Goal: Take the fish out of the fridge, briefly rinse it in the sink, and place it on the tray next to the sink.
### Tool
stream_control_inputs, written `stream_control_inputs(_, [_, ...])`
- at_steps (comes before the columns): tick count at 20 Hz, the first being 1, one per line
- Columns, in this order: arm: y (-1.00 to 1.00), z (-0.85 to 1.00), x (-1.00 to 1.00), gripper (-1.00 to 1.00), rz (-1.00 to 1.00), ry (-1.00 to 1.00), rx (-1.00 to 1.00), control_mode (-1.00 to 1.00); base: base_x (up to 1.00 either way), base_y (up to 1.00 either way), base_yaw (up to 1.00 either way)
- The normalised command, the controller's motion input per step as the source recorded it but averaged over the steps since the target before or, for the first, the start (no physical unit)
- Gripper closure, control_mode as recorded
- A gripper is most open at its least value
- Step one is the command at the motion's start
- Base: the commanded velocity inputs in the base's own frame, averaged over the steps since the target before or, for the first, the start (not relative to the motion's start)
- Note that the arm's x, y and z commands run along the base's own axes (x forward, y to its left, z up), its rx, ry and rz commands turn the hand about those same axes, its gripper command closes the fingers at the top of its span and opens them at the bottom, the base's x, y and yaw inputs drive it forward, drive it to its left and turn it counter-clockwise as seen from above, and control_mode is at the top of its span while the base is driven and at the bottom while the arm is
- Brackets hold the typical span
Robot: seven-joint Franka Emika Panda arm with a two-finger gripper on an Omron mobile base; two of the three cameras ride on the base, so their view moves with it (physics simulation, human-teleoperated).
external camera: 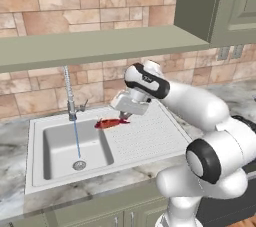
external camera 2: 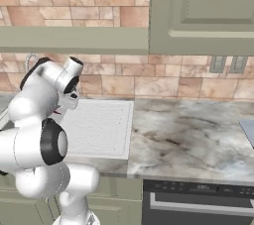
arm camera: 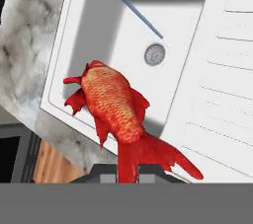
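- Left base view: the white arm's gripper (external camera: 125, 117) hangs over the light grey-white rectangular sink unit (external camera: 145, 138), right at the line where the deep basin meets the ribbed drainboard. The small red-orange fish (external camera: 111, 123) lies level in the air, held by its tail, head toward the slim chrome spring faucet (external camera: 70, 98). A thin stream of water (external camera: 76, 141) drops from the faucet to the drain, just beside the fish and not touching it.
- Right base view: the arm's own links cover the gripper here; the drainboard of the sink (external camera 2: 101, 125) sits on the marbled table (external camera 2: 188, 140), and a grey-blue tray corner (external camera 2: 249, 131) peeks in at the table's right edge, well apart.
- Hand view: jaws pinching the fish (arm camera: 113, 107) at the base of its forked tail, its body above the basin's near wall.
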Motion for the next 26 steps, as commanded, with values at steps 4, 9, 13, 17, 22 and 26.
stream_control_inputs(4, [0.86, -0.43, 0.18, 1.0, 0.02, 0.0, 0.0, -1.0, 0.0, 0.0, 0.0])
stream_control_inputs(9, [0.81, -0.42, 0.03, 1.0, 0.01, -0.04, 0.0, -1.0, 0.0, 0.0, 0.0])
stream_control_inputs(13, [0.49, -0.11, 0.06, 1.0, -0.05, -0.24, 0.0, -1.0, 0.0, 0.0, 0.0])
stream_control_inputs(17, [0.09, 0.0, 0.14, 1.0, -0.18, -0.27, -0.03, -1.0, 0.0, 0.0, 0.0])
stream_control_inputs(22, [-0.03, 0.0, 0.01, 1.0, -0.21, -0.16, -0.02, -1.0, 0.0, 0.0, 0.0])
stream_control_inputs(26, [-0.16, 0.0, 0.12, 1.0, -0.21, -0.08, 0.0, -1.0, 0.0, 0.0, 0.0])
